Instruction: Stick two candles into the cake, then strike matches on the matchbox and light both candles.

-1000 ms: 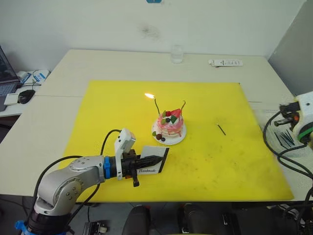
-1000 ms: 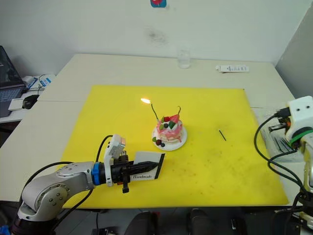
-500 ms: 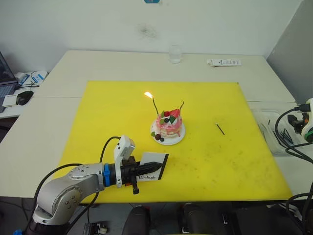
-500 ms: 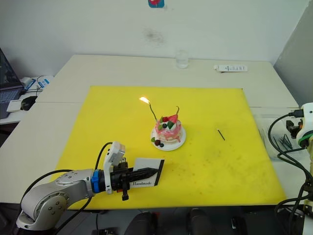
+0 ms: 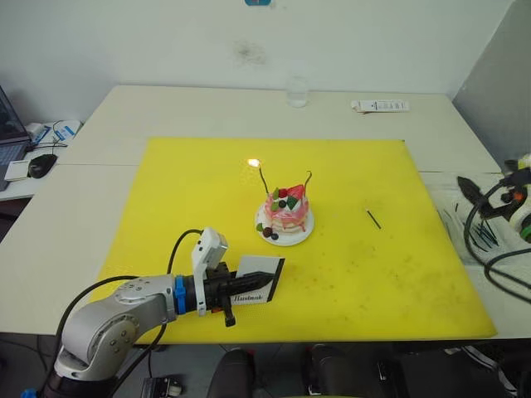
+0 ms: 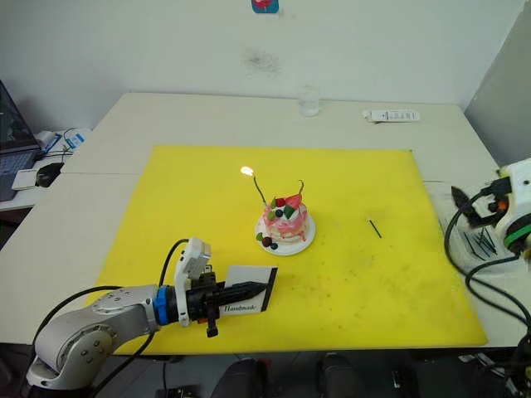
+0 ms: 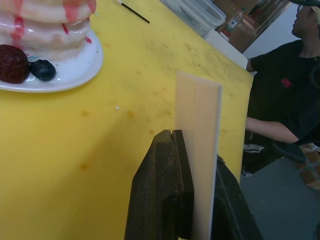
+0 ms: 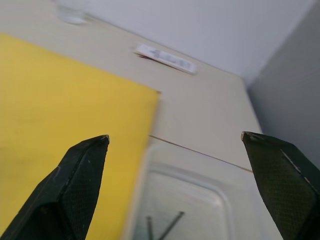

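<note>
My left claw (image 5: 249, 285) is clamped on the matchbox (image 5: 258, 282) near the front edge of the yellow mat (image 5: 348, 274), short of the cake (image 5: 287, 212). Two candles (image 5: 265, 179) stand in the cake; one is lit. My right claw (image 8: 175, 145) is spread apart above the clear tray (image 8: 185, 200) holding matches (image 8: 170, 220).

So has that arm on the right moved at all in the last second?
Yes. The right gripper has swung in toward the clear tray of matches beside the yellow mat, fingers spread open.
</note>
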